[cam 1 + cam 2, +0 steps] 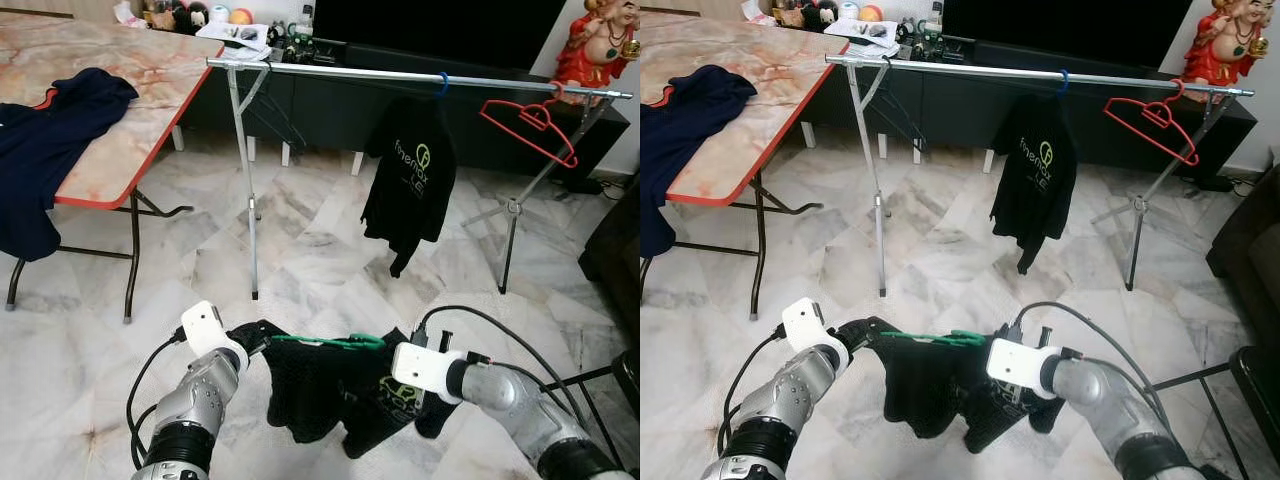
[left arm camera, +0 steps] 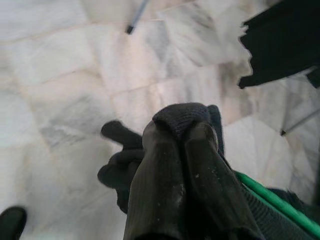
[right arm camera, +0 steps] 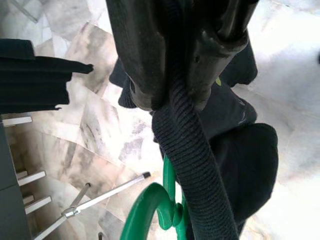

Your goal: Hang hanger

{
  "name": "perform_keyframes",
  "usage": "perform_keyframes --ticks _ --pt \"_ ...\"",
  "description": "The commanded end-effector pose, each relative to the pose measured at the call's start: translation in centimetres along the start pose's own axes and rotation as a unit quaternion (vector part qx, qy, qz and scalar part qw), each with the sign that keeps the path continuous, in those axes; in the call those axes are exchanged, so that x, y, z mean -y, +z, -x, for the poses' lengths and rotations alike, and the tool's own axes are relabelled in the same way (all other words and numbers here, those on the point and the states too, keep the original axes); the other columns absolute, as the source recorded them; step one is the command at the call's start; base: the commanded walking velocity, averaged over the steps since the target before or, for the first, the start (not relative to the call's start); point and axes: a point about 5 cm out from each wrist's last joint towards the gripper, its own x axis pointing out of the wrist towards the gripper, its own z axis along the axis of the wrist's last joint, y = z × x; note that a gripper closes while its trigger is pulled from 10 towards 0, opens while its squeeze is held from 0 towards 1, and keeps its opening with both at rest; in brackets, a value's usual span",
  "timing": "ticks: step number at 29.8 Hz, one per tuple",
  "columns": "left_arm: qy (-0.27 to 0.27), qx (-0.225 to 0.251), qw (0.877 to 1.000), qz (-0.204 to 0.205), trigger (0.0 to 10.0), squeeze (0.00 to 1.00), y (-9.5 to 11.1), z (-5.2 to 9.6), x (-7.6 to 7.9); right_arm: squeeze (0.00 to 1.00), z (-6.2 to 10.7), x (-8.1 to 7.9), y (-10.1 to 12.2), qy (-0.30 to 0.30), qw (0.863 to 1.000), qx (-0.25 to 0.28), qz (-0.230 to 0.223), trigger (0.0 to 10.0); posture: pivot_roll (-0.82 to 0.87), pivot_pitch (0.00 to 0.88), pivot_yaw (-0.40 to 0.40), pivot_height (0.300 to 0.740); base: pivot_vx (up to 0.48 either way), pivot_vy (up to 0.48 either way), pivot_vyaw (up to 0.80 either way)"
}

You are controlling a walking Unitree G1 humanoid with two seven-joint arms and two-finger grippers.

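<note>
While both arms hold it low above the marble floor (image 1: 320, 260), a green hanger (image 1: 330, 342) carrying a black shirt (image 1: 330, 395) lies roughly level, its long axis running between the left claw (image 1: 258, 342) and the right claw (image 1: 425, 385), each clamped on the shirt's fabric rather than the hanger. The risk: the garment may slide off, or the hook miss the rail (image 1: 400, 76), which stands well ahead, where a black shirt (image 1: 410, 180) and red hanger (image 1: 525, 120) hang.
</note>
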Motion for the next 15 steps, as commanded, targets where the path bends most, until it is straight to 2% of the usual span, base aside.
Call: perform_keyframes --ticks 1,3,4,6,9,12,13,15 --pt "0.069 0.039 0.997 0.013 0.0 0.0 1.6 0.0 -2.6 0.0 2.0 0.8 -3.0 -0.026 0.997 -0.059 -0.05 10.0 0.01 0.106 -0.133 0.74 0.0 0.0 0.0" --pt "0.068 0.037 0.997 -0.003 0.0 0.0 1.3 0.0 -2.5 0.0 2.1 0.5 -3.4 -0.018 0.995 -0.077 -0.062 10.0 0.01 0.105 -0.132 0.74 0.0 0.0 0.0" --pt "0.06 0.048 0.997 -0.015 0.0 0.0 1.4 0.1 -2.3 0.0 2.3 0.3 -3.9 -0.008 0.994 -0.098 -0.055 10.0 0.01 0.104 -0.132 0.74 0.0 0.0 0.0" --pt "0.055 0.053 0.997 -0.016 0.0 0.0 1.5 0.1 -2.2 0.0 2.3 0.2 -4.1 -0.005 0.993 -0.103 -0.049 10.0 0.01 0.104 -0.132 0.74 0.0 0.0 0.0" --pt "-0.026 0.073 0.997 -0.005 0.0 0.0 2.1 0.3 0.0 0.0 2.5 0.1 -5.3 -0.011 0.987 -0.16 -0.008 10.0 0.01 0.106 -0.136 0.74 0.0 0.0 0.0" --pt "-0.095 0.083 0.991 -0.036 0.0 0.0 2.3 0.8 1.8 0.0 2.2 -1.0 -5.6 0.012 0.984 -0.175 -0.028 10.0 0.01 0.107 -0.136 0.74 0.0 0.0 0.0" --pt "-0.095 0.083 0.991 -0.036 0.0 0.0 2.3 0.8 1.8 0.0 2.2 -1.0 -5.6 0.012 0.984 -0.175 -0.028 10.0 0.01 0.107 -0.136 0.74 0.0 0.0 0.0" --pt "-0.141 0.081 0.985 -0.052 0.0 0.0 2.3 1.1 3.0 0.0 1.8 -2.2 -5.6 0.049 0.982 -0.18 -0.043 10.0 0.02 0.107 -0.136 0.74 0.0 0.0 0.0"
